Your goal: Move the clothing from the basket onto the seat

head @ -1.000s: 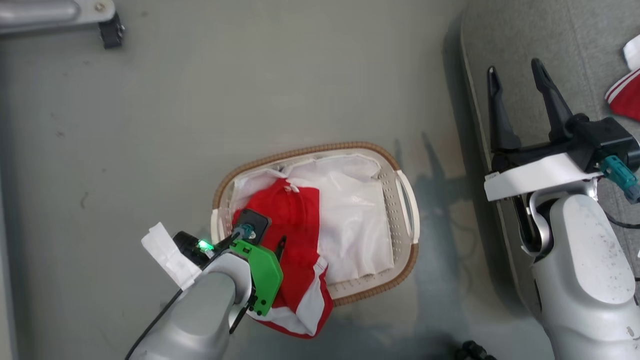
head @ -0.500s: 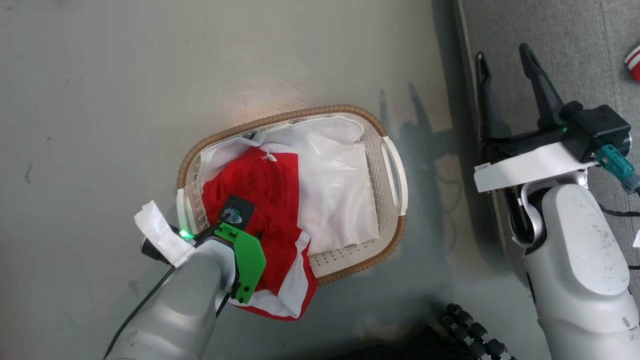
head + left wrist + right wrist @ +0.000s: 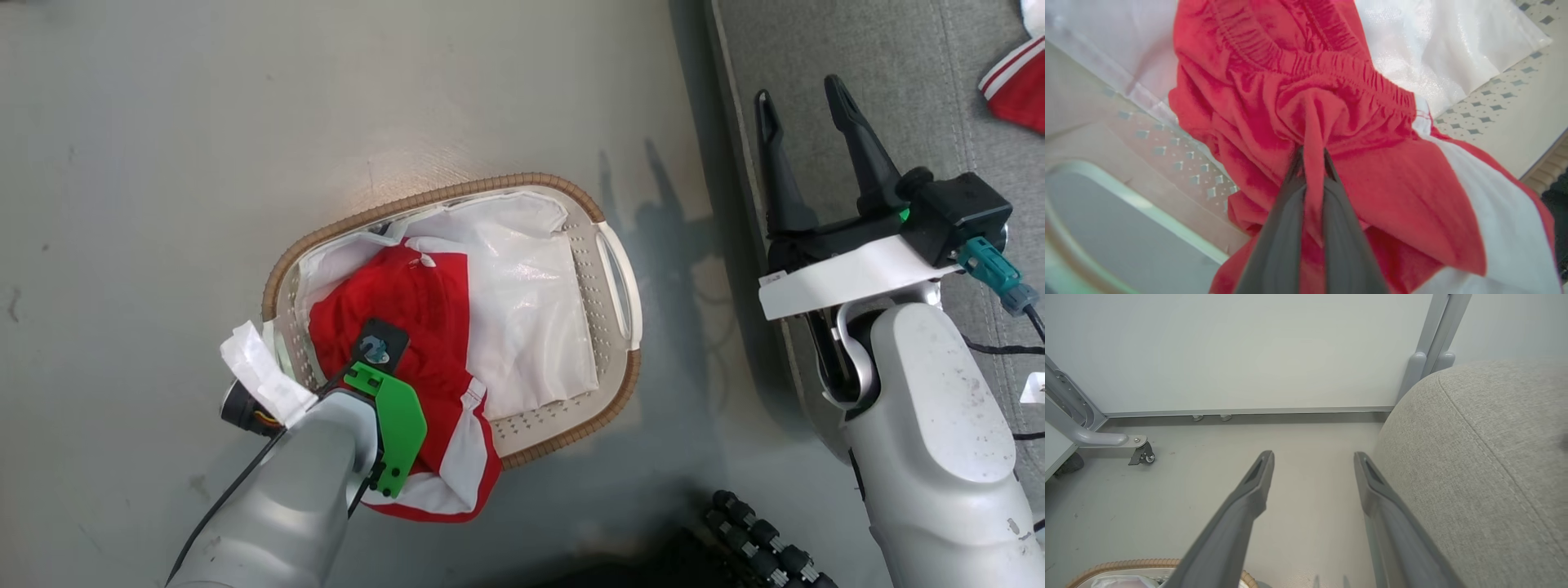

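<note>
Clothing [image 3: 412,298]: red garment with a white side panel, lying in the left half of the basket; its lower end spills over the near rim.
Left gripper [image 3: 1311,160]: fingers closed together, pinching a fold of the red fabric just below the gathered waistband [image 3: 1331,65].
Basket [image 3: 490,186]: oval, on the floor [image 3: 163,163] beside the seat; white liner [image 3: 531,318] bare in its right half.
Seat [image 3: 922,98]: grey cushion at right, with another red-and-white piece [image 3: 1016,82] lying on it.
Right gripper [image 3: 798,91]: fingers spread wide, holding nothing, over the seat's edge.
</note>
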Tool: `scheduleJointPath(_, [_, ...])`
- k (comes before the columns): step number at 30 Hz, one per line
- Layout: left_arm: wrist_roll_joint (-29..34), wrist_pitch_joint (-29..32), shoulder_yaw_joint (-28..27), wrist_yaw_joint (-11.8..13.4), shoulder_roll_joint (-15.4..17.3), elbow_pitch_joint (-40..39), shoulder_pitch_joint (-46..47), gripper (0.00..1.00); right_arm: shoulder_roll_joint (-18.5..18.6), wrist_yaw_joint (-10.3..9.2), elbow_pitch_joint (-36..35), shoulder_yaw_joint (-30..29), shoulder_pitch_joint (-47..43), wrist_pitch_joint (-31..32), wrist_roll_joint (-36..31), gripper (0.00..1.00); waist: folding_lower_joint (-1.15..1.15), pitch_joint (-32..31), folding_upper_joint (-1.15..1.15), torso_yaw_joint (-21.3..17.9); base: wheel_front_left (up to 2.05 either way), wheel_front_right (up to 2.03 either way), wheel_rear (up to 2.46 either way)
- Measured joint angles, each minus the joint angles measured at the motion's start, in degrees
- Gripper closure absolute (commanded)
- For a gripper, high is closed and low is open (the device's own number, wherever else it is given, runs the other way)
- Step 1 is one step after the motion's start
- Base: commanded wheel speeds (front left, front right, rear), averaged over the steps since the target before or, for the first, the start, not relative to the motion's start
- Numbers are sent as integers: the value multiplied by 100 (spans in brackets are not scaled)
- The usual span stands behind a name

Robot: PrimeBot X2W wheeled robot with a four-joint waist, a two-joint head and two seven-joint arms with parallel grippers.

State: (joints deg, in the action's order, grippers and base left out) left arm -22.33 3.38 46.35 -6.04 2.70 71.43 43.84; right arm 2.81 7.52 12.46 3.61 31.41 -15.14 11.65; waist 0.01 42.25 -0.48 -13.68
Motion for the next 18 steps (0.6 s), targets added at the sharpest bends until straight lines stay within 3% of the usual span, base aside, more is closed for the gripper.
scheduleJointPath(8, [-185, -597, 136, -78, 0, -250, -182, 100, 1, 0, 167, -113, -212, 0, -93, 0, 0, -372, 0, 30, 0, 0, 0])
scheduleJointPath(18, [-333, -1146, 536, -129, 8, -770, -397, 100, -3, 0, 380, -319, -779, 0, -428, 0, 0, -1276, 0, 202, 0, 0, 0])
